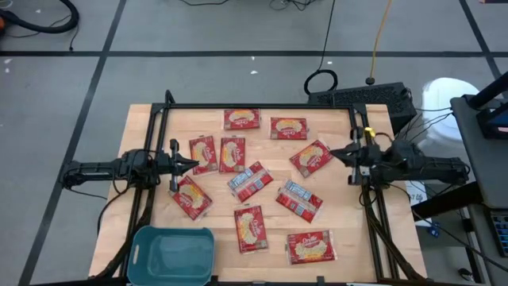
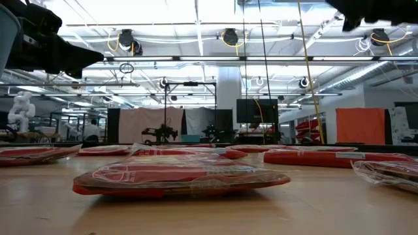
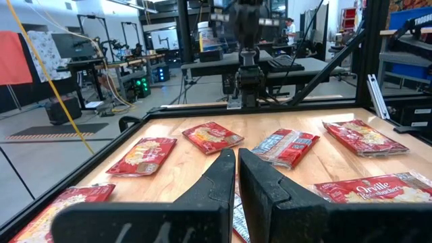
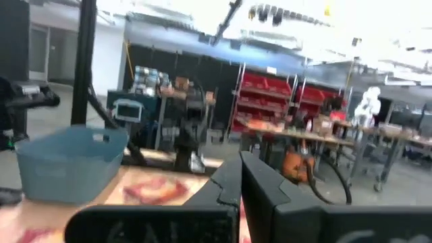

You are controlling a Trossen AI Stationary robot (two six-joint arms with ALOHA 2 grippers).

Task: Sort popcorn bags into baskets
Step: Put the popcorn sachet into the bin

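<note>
The left gripper [image 1: 193,164] hangs over the table's left side with its fingers pressed together on nothing — a popcorn bag [image 1: 203,153] lies just past its tip, another [image 1: 191,196] just beside it toward the near edge, and the teal basket [image 1: 172,253] sits at the near-left corner, empty (no bag inside). Between the two grippers the remaining popcorn bags [image 1: 251,181] lie scattered flat across the wood, a few showing a blue-white side. The right gripper [image 1: 333,153] hovers at the table's right side, clenched and holding nothing — one bag [image 1: 310,157] lies just in front of its tip.
</note>
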